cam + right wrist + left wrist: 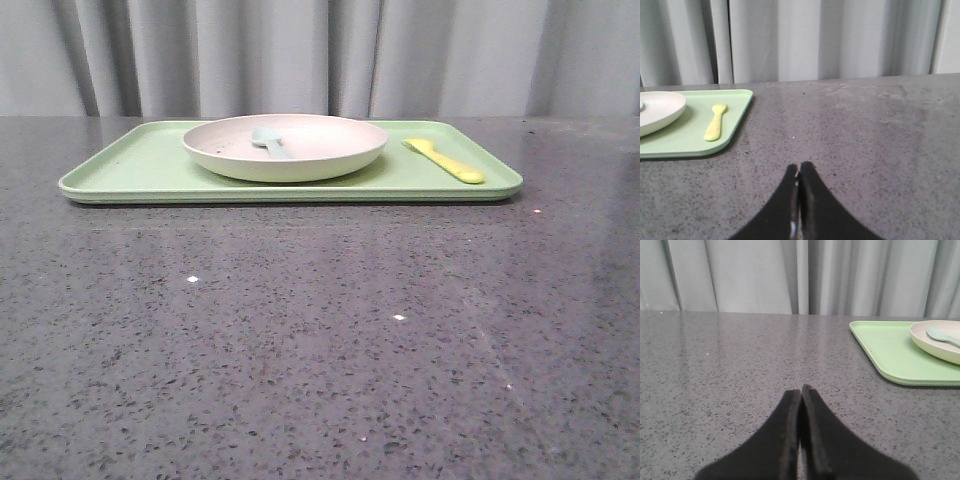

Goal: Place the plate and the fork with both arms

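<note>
The cream-white plate [285, 147] sits on the pale green tray [130, 165] at the far side of the table, with a pale blue spoon [270, 142] lying in it. The yellow fork [445, 160] lies on the tray to the right of the plate. The plate also shows in the left wrist view [935, 342] and the right wrist view [657, 111], and the fork in the right wrist view [715, 121]. My left gripper [801, 388] is shut and empty, over bare table left of the tray. My right gripper [799, 166] is shut and empty, right of the tray. Neither gripper shows in the front view.
The table is dark grey speckled stone [320, 340]. A grey curtain [320, 55] hangs behind it. The tray's edge shows in the left wrist view [890, 352] and the right wrist view [695, 135].
</note>
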Controlling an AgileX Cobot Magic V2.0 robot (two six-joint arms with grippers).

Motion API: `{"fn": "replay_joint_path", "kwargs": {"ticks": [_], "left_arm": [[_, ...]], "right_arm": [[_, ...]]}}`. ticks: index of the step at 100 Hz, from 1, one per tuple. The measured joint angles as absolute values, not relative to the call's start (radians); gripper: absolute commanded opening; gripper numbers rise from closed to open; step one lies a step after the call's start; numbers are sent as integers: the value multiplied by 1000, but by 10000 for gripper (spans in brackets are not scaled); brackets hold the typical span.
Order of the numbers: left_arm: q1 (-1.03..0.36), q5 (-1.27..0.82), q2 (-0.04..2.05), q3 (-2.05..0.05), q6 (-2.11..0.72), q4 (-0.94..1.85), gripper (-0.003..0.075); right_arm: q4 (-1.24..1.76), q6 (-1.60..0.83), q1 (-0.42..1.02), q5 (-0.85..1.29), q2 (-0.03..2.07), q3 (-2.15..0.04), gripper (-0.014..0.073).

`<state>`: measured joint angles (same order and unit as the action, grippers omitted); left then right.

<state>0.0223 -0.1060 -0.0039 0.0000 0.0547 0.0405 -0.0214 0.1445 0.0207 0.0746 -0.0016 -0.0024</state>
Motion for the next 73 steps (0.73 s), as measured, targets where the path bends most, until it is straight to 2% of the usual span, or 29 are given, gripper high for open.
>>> {"fn": "replay_joint_path", "kwargs": {"ticks": [73], "left_arm": [[22,-104,-4,0,55,41,-20]], "right_arm": [[-21,145,12,33,-10,28,-53]]}}
